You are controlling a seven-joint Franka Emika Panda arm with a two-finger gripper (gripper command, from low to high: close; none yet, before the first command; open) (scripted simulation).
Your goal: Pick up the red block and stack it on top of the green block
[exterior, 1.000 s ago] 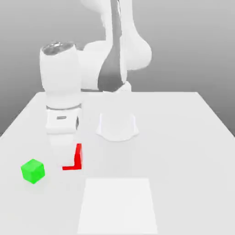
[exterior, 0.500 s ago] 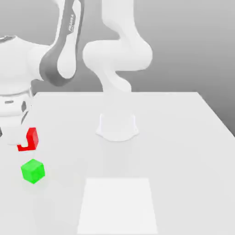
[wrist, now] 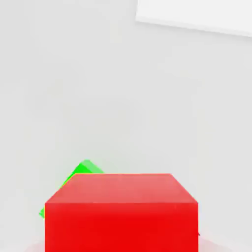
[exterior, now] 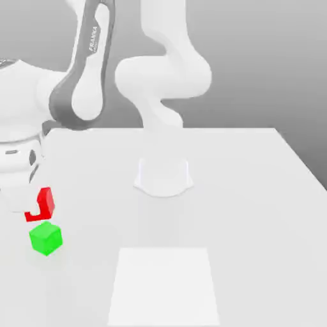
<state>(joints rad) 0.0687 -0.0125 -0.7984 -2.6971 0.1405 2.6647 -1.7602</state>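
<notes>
In the exterior view, the red block (exterior: 42,205) hangs just above the table at the far left, partly covered by my white gripper (exterior: 29,203), which is shut on it. The green block (exterior: 46,237) rests on the white table directly below and slightly in front of the red one, a small gap between them. In the hand view the red block (wrist: 122,211) is close in front, and a corner of the green block (wrist: 74,179) peeks out from behind it.
A white square patch (exterior: 165,286) lies on the table near the front middle; its corner also appears in the hand view as a white square patch (wrist: 197,17). The arm's round base (exterior: 163,175) stands mid-table. The table's left edge runs close by.
The gripper carried the red block from the middle-left of the table to the far left, then lowered it slightly, so it now hangs just above the green block.
</notes>
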